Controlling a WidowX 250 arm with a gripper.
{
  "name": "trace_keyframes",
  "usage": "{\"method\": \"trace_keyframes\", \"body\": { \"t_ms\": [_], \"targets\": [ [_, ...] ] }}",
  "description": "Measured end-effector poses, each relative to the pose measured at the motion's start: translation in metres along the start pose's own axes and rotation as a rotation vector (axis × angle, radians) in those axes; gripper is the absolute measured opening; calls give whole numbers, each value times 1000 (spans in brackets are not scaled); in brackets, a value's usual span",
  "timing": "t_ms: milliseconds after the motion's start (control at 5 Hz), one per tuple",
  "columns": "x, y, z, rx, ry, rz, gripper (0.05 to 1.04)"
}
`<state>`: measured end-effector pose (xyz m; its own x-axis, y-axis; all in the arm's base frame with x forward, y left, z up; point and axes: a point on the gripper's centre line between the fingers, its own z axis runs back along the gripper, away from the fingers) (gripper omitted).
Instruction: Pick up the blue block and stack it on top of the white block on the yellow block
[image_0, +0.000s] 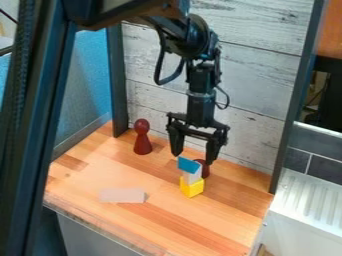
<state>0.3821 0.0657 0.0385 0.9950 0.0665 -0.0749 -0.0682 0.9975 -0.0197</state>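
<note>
1. Lower left of centre, a pale flat block (122, 195) lies on the wooden surface (87, 176).
2. Above it, a dark red pawn (142, 139) stands upright.
3. Near the centre, my gripper (193, 159) hangs with jaws spread, released, near the blue block (189, 165), topping a whitish block (192, 176) and yellow block (192, 187).
4. Just right, another red piece (204, 170).

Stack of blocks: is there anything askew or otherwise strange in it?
The blue block on top looks slightly askew: it juts past the grey block below it, toward the picture's left. I see nothing spilled or damaged.
</note>
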Motion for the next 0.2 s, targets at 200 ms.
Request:
{"method": "trace_keyframes", "body": {
  "t_ms": [200],
  "targets": [
    [4,-3,47,-20,-152,-30,999]
  ]
}}
